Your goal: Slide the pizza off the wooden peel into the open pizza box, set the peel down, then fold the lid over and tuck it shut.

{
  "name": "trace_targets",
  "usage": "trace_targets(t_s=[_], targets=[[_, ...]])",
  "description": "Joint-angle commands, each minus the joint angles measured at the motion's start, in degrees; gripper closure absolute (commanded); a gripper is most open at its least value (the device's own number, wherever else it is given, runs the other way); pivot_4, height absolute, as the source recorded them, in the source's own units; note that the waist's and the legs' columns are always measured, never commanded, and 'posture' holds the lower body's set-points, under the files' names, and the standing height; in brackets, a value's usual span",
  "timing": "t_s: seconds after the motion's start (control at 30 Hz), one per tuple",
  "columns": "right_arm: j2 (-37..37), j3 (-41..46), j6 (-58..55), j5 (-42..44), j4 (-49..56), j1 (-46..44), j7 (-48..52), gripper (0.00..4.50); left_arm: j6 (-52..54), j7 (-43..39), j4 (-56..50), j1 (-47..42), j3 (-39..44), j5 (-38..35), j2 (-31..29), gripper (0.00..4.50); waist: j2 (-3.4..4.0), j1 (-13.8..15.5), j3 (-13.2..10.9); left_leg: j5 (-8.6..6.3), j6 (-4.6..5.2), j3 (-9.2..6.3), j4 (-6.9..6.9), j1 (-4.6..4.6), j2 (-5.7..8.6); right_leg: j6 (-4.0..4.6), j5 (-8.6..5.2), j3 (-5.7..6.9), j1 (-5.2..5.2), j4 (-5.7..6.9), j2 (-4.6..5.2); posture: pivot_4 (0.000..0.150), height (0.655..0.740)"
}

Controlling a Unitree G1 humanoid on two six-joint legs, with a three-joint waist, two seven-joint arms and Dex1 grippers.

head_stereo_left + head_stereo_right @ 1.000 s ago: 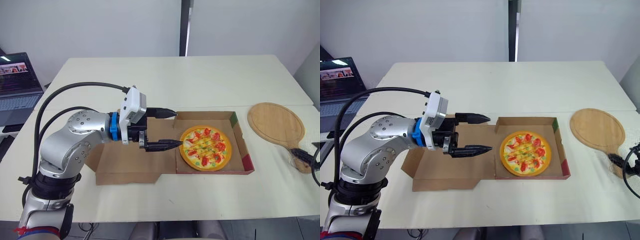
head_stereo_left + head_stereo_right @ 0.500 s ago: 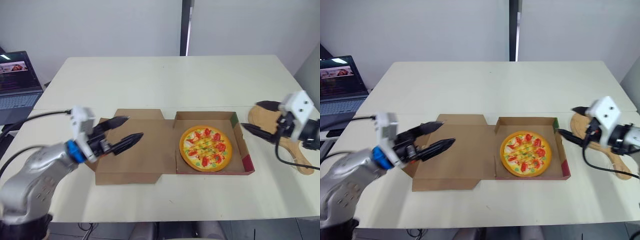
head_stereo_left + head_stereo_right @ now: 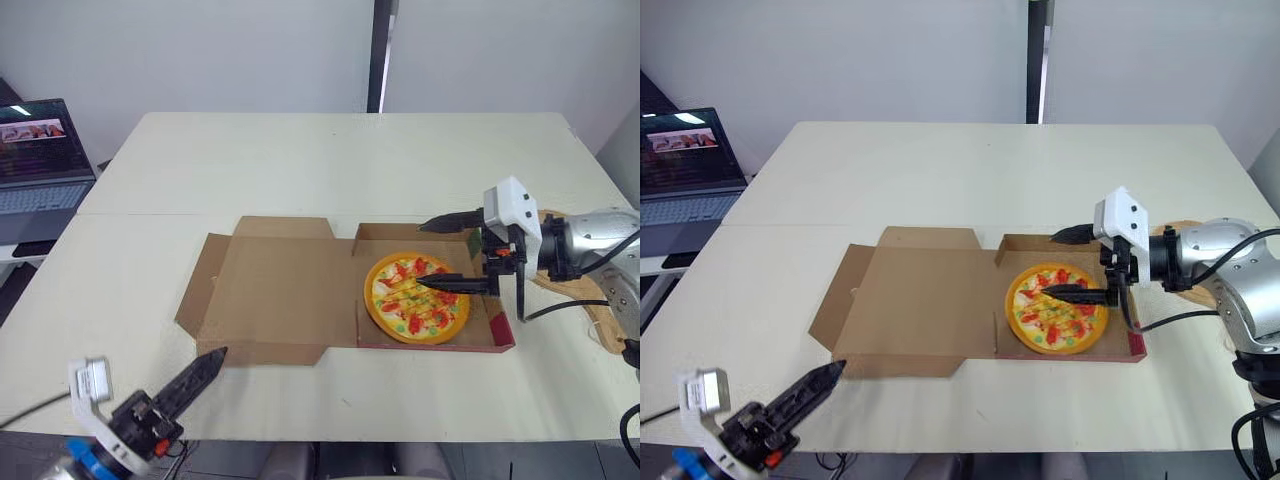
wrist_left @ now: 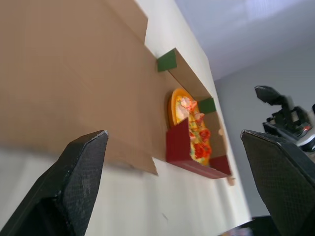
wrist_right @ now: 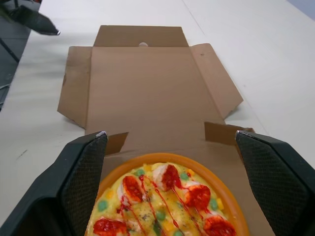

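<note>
A cream table (image 3: pixel 330 160) stands against a plain white wall, with an open laptop (image 3: pixel 40 150) on a lower surface off its left edge. On the table the pizza box (image 3: pixel 498 325) lies fully open, its lid (image 3: pixel 285 290) flat on the tabletop to the left of the base. The pizza (image 3: pixel 405 312) sits inside the base, right of the hinge. The right gripper (image 3: pixel 420 255) hovers over that base with its fingers spread wide and nothing between them. One finger reaches along the far wall and the other lies over the pizza – whether it touches the topping cannot be told. The wooden peel (image 3: pixel 1185 228) rests on the table behind the right arm, largely hidden by it. The left gripper (image 4: pixel 173 135) is low at the table's front edge, near the lid's front-left corner but apart from it – fingers wide apart, empty.
</note>
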State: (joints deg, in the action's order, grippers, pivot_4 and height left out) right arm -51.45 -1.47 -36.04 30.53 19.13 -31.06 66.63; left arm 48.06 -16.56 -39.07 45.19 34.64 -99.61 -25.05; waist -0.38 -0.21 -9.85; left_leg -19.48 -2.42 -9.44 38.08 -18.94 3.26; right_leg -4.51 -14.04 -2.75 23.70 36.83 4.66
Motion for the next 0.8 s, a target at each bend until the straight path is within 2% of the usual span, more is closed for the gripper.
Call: trace_targets(t_s=[0.03,0.23,0.4,0.67,0.8], targets=[[-0.3,0.6,-0.3,1.2,1.8,-2.0,0.6,0.05,-3.9,6.4,-1.1,0.4,-5.5,-2.3,2.8,0.00,0.00,0.2,0.0,0.00,0.00,0.01,0.00,0.00,0.05,0.01,-0.01,0.02,-0.01,0.00,-0.01,0.150,0.7400],[-0.7,0.5,-0.8,1.0,1.8,-2.6,1.3,0.05,-11.0,11.8,-0.6,-1.8,-12.3,2.7,10.6,0.00,0.00,0.1,0.0,0.07,-0.13,0.05,-0.01,0.01,0.10,0.03,-0.01,0.03,-0.03,-0.04,-0.07,0.150,0.7400],[-0.9,0.5,-1.7,1.4,2.1,-3.1,1.6,0.05,-15.0,12.0,-0.1,-0.6,-16.0,7.3,16.4,0.00,-0.02,0.2,0.0,0.09,-0.16,0.08,-0.02,-0.01,0.10,0.03,-0.01,0.01,-0.02,-0.09,-0.07,0.150,0.7400],[0.0,-1.4,-1.9,1.1,1.4,-5.6,2.9,0.05,-21.3,14.1,3.1,-5.6,-16.6,11.1,20.7,0.00,-0.03,0.2,0.0,0.00,0.00,0.07,-0.01,-0.01,0.10,0.02,-0.02,0.04,-0.04,-0.10,-0.09,0.150,0.7400],[-0.2,-1.8,-1.8,1.2,1.0,-6.5,3.6,0.05,-20.2,13.8,0.1,-1.3,-19.4,10.6,21.2,0.00,-0.07,0.2,0.0,0.09,-0.17,0.08,-0.03,-0.04,0.10,0.02,-0.02,0.02,-0.03,-0.15,-0.09,0.150,0.7400]])
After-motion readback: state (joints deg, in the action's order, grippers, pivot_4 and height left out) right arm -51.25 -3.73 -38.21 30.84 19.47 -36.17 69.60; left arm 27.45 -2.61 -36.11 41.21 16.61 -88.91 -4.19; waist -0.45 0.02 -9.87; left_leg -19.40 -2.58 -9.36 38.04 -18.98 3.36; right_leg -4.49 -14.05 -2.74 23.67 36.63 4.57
